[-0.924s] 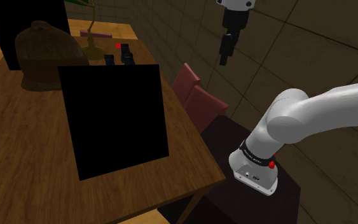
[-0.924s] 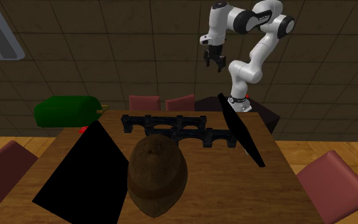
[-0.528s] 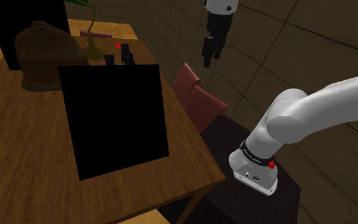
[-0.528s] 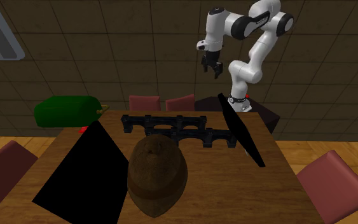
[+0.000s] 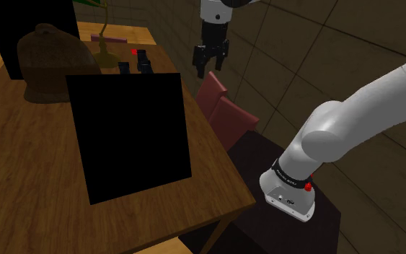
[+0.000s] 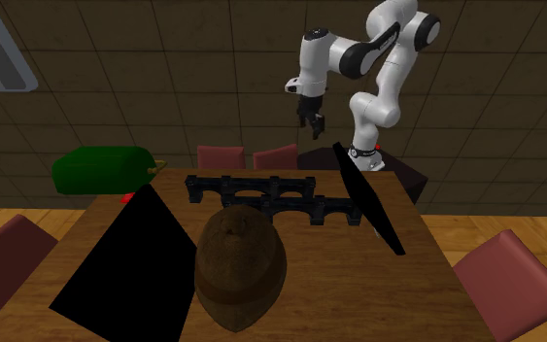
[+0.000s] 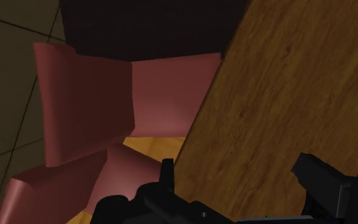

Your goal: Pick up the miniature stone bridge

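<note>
Tool [image 6: 313, 123] open, 2 fingers apart, holding nothing. It hangs high, off the surface's [image 6: 427, 277] edge, over the red chairs [image 7: 95, 108]. The black bridge [image 6: 271, 194] lies on the surface, well below the tool and further out from the arm. Its long axis runs along the surface edge nearest the tool, roughly along the reach. Second exterior view gives its full span; in the shoulder view a black panel [image 5: 129, 133] hides most of it.
</note>
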Controlling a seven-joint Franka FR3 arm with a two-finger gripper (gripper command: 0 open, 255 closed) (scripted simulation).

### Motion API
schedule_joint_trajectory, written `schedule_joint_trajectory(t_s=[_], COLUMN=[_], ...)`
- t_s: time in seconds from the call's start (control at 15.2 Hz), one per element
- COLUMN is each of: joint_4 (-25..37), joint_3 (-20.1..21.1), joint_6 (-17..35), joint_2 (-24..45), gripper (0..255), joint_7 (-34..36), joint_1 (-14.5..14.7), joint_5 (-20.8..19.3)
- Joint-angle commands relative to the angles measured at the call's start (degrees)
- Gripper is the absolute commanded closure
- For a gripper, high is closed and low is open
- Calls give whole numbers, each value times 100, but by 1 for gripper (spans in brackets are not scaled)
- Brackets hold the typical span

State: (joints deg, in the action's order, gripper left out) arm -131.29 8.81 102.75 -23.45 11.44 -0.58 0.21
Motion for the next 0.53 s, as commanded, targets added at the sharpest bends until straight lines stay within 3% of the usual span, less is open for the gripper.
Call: schedule_joint_trajectory(t_s=[0.0,0.46], joint_4=[223,1293], joint_3=[120,371], joint_6=[237,821], joint_2=[400,1877], gripper=[0,0], joint_7=[356,1478], joint_1=[-27,-115], joint_5=[15,-186])
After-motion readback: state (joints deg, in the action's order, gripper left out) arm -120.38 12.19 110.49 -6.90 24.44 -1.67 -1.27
